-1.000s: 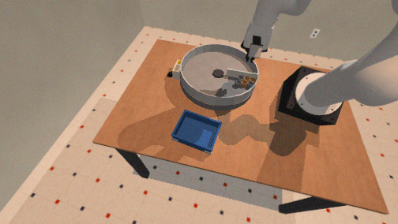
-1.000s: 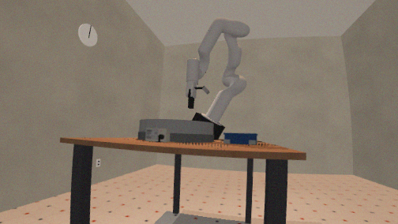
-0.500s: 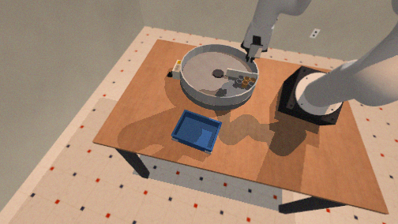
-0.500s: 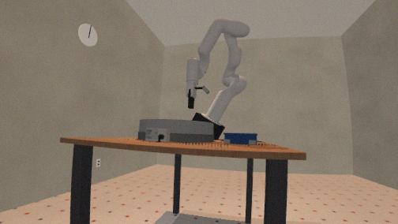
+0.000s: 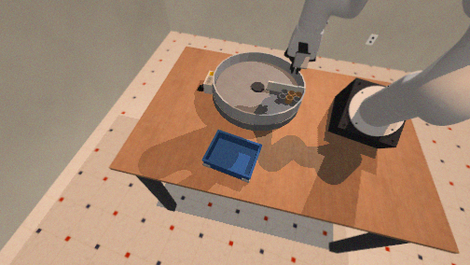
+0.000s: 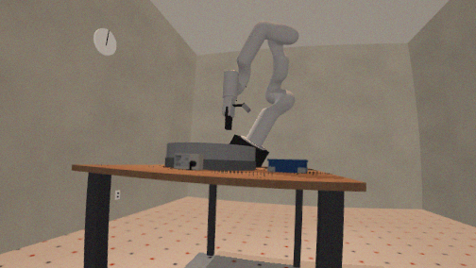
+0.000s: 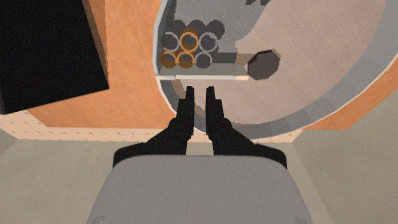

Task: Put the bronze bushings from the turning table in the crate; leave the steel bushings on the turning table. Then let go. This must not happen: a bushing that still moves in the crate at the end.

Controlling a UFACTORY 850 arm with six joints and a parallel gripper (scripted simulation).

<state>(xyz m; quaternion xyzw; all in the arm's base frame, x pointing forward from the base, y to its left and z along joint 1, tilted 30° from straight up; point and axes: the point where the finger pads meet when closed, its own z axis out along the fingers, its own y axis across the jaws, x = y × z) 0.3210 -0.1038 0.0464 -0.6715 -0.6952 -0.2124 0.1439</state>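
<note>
Plain wall [image 5: 93,56] [image 6: 302,118] [image 7: 50,175], speckled floor [image 5: 84,219] [image 6: 236,222] [image 7: 60,132], wooden table [image 5: 177,117] [image 6: 212,176] [image 7: 130,75]: bronze among steel on the turntable

Noted three bronze bushings [image 5: 290,97] [image 7: 181,41] on the turning table [image 5: 252,117] [image 6: 208,153] [image 7: 320,107], grouped with steel bushings [image 5: 283,95] [image 7: 200,42]. In wrist view, one bronze between two steel; nearer the pale divider [image 5: 284,86] [image 7: 205,77], two bronze beside one steel. Shaded there; contact between neighbours hard to judge. Hidden behind the rim in exterior view. Between rim and dark hub [image 5: 257,87] [image 7: 264,65], divider alongside.

Gripper [image 5: 295,70] [image 6: 229,128] [image 7: 200,97] above the turning table, on the divider's other side from the bushings. Fingers slightly parted, nothing between. Too small to make out the gap in top view.

Farther out, blue crate [image 5: 228,171] [image 6: 288,165] near the turning table, apart from it; interior hidden in exterior view. Beside the turntable's outer wall, small pale box [image 5: 209,82] [image 6: 181,161], markings illegible. Arm [image 5: 396,103] [image 6: 271,115] cut off at the edge in top view.
</note>
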